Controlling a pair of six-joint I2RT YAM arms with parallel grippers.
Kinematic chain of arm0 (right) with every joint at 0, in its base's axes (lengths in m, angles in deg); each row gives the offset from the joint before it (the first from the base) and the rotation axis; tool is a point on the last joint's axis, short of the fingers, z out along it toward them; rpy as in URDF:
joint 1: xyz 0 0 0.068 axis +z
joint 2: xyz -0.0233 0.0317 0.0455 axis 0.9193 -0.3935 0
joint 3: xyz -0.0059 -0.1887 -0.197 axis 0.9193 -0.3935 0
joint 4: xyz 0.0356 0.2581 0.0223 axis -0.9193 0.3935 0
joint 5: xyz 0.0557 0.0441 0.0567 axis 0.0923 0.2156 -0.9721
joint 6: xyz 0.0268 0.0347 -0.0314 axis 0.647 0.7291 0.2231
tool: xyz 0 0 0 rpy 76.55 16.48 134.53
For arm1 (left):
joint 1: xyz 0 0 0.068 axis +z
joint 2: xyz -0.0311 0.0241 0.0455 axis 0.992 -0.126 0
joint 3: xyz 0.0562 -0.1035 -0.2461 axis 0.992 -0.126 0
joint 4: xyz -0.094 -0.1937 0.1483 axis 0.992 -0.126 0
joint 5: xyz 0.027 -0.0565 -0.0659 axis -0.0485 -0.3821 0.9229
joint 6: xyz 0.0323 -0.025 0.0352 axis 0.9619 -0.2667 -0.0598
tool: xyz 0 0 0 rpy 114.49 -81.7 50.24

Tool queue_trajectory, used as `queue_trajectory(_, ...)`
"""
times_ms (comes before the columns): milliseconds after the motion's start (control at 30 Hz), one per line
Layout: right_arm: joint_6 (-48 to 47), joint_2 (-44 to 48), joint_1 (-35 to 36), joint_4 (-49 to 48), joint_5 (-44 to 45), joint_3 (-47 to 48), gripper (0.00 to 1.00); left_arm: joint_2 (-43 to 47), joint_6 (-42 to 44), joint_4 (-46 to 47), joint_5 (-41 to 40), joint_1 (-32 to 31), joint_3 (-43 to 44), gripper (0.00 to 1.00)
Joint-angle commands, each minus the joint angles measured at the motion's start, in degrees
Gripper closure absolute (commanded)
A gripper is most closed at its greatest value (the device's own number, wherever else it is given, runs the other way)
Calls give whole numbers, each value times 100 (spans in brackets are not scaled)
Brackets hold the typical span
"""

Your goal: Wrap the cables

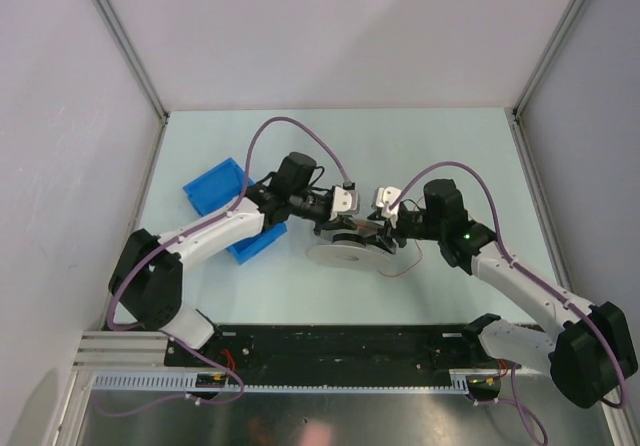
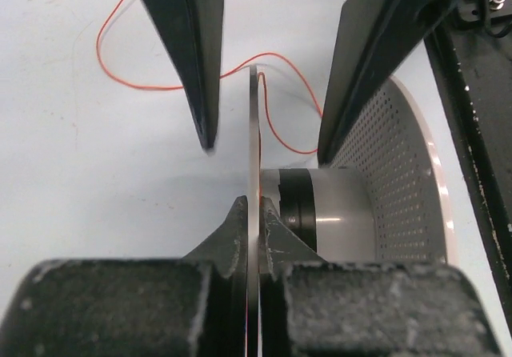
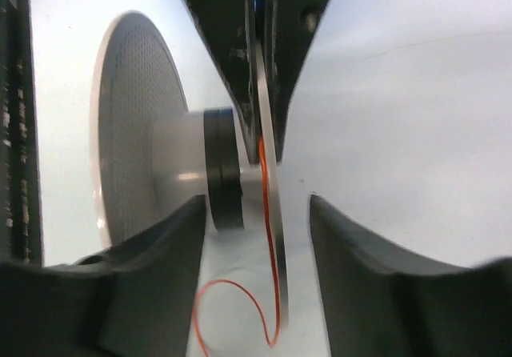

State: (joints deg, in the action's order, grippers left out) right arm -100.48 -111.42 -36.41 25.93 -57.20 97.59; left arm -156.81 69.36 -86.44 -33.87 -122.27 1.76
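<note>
Looping slackly on the worktop (image 2: 96, 213) at the upper left of the left wrist view, the thread-thin reddish wire (image 2: 152, 87) is judged light, limp and easily snapped, best pinched near the spool flange (image 2: 254, 133) clamped by the left gripper (image 2: 254, 241), the right gripper (image 3: 258, 209) standing with jaws apart.

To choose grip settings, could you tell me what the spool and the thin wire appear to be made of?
The spool: probably plastic, matte grey-white; one flange is finely perforated, the hub smooth and satin with a black band. The wire: thread-thin, orange-red coat, likely insulated or enamelled metal; it holds loose curves. Core not visible.
</note>
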Motion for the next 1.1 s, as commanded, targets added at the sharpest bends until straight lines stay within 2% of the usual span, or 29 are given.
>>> queue_trajectory(0, -236, 428, -384, 660, -61, 199, 35, 429, 37, 264, 43, 284, -107, 100)
queue_trajectory(133, -394, 579, -853, 1263, -204, 198, 27, 615, 27, 259, 175, 468, -230, 100)
queue_trajectory(333, -51, 643, -1632, 1298, -430, 198, 23, 916, -483, 259, 308, 788, 15, 100)
queue_trajectory(600, 135, 598, -1776, 1266, -335, 13, 20, 1155, -1689, 258, 512, 1286, 635, 100)
queue_trajectory(700, -269, 516, -1752, 1264, -458, -99, 19, 1275, -1837, 269, 590, 1386, 764, 100)
queue_trajectory(767, -856, 438, -1724, 1270, -474, -221, 20, 1363, -1828, 263, 666, 1418, 806, 100)
queue_trajectory(933, -2026, 134, -1732, 683, -665, -659, 22, 1575, -1641, 269, 979, 1477, 803, 100)
queue_trajectory(1067, -2422, -375, -1423, 262, -755, -710, 23, 1683, -1553, 271, 1164, 1481, 826, 100)
